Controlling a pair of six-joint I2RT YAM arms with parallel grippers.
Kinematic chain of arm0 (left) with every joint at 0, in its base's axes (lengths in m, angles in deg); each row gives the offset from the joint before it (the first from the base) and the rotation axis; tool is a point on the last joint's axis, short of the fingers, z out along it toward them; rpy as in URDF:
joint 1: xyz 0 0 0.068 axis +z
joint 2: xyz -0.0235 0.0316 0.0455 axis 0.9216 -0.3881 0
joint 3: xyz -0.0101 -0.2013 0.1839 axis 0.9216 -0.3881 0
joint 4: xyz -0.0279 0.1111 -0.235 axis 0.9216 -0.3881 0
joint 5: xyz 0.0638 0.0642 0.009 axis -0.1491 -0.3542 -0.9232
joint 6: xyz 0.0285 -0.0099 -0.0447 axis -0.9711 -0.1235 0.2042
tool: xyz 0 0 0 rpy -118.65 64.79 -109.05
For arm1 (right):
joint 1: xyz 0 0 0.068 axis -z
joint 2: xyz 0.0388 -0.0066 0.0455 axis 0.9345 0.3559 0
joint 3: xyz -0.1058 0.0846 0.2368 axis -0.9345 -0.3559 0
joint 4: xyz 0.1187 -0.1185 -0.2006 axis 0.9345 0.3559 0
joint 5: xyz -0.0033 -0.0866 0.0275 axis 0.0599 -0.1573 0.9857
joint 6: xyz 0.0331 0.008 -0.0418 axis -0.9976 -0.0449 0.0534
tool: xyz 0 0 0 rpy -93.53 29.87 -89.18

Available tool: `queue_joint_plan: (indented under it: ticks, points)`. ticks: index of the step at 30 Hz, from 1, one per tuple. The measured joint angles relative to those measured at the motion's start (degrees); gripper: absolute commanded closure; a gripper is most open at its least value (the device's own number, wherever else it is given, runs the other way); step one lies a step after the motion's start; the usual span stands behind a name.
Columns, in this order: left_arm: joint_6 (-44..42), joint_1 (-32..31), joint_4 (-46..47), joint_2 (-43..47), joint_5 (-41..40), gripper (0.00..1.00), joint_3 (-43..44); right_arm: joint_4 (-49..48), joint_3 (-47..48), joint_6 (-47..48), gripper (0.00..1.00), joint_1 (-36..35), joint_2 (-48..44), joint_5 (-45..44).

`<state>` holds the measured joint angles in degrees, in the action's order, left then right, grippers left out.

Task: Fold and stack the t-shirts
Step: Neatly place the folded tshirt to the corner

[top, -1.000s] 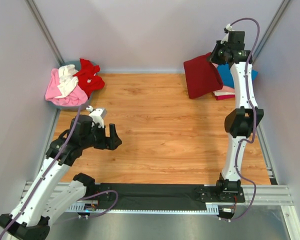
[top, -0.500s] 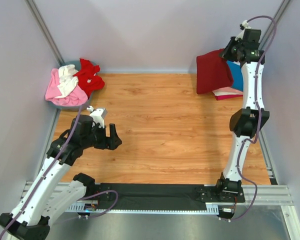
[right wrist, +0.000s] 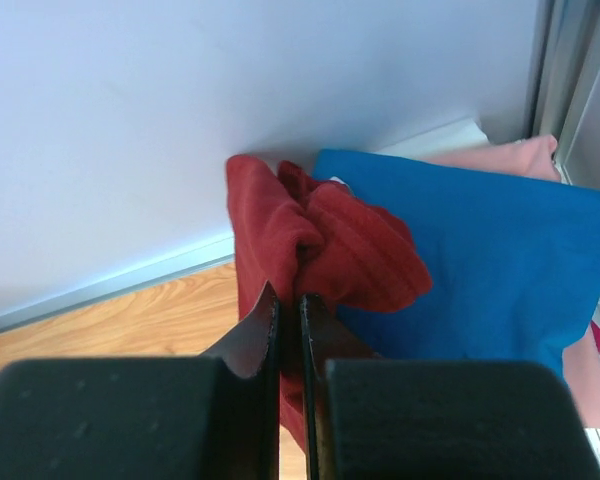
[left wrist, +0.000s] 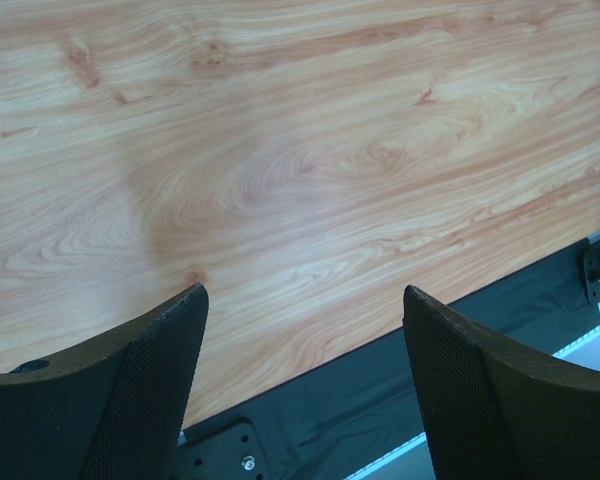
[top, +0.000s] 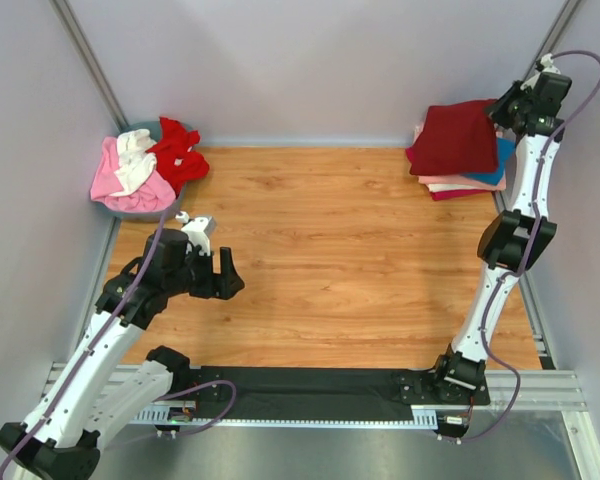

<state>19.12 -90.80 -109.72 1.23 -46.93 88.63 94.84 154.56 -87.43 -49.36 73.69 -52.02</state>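
My right gripper (top: 502, 112) is shut on an edge of the folded dark maroon t-shirt (top: 453, 137), held over the stack at the far right corner. In the right wrist view its jaws (right wrist: 290, 300) pinch a bunched fold of the maroon t-shirt (right wrist: 330, 250) above the folded teal-blue t-shirt (right wrist: 490, 260). The teal-blue t-shirt (top: 499, 165) lies on a folded pink one (top: 460, 184). Unfolded pink (top: 115, 180), white (top: 135, 160) and bright red (top: 177, 152) t-shirts are heaped at the far left. My left gripper (top: 227, 275) is open and empty over the wood (left wrist: 300, 180).
The heap sits in a grey bowl (top: 130, 208) by the left wall. Grey walls close in the back and both sides. A black base rail (top: 310, 385) runs along the near edge, also in the left wrist view (left wrist: 380, 400).
My right arm has swung right and back, carrying the maroon t-shirt from beside the stack to over it. The left arm has not moved.
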Motion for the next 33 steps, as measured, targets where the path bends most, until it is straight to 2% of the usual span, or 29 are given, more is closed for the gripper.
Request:
queue_joint_plan:
  ticks: [9, 14, 18, 19, 20, 23, 29, 33]
  points:
    - [0.0, 0.0, 0.02, -0.42, 0.59, 0.15, -0.02, -3.76, -1.14, -0.83, 0.99, 2.01, 7.58, -4.39]
    - [0.0, 0.0, 0.02, -0.37, 0.81, 0.15, -0.02, -6.62, -2.89, -1.75, 0.99, 5.38, 8.98, -7.19]
    - [0.0, 0.0, 0.02, 0.11, 0.81, 0.15, -0.02, -10.25, -5.07, -0.9, 0.96, 5.29, 9.16, -9.84]
    - [0.0, 0.0, 0.02, 0.37, 0.79, 0.15, -0.02, -11.47, -5.92, -1.05, 0.9, 5.25, 9.16, -10.49]
    - [0.0, 0.0, 0.02, 0.61, 0.81, 0.15, -0.02, -12.41, -6.49, -1.18, 0.68, 5.27, 9.44, -10.97]
    - [0.0, 0.0, 0.02, 1.46, 0.81, 0.15, -0.02, -15.12, -7.21, -0.9, 0.29, 5.27, 10.6, -12.11]
    - [0.0, 0.0, 0.02, 1.57, 0.81, 0.15, -0.02, -15.93, -8.76, -0.17, 0.13, 5.11, 10.64, -16.0]
    - [0.0, 0.0, 0.02, 2.36, 0.28, 0.15, -0.02, -13.38, -12.57, -2.03, 0.1, 5.01, 8.17, -20.81]
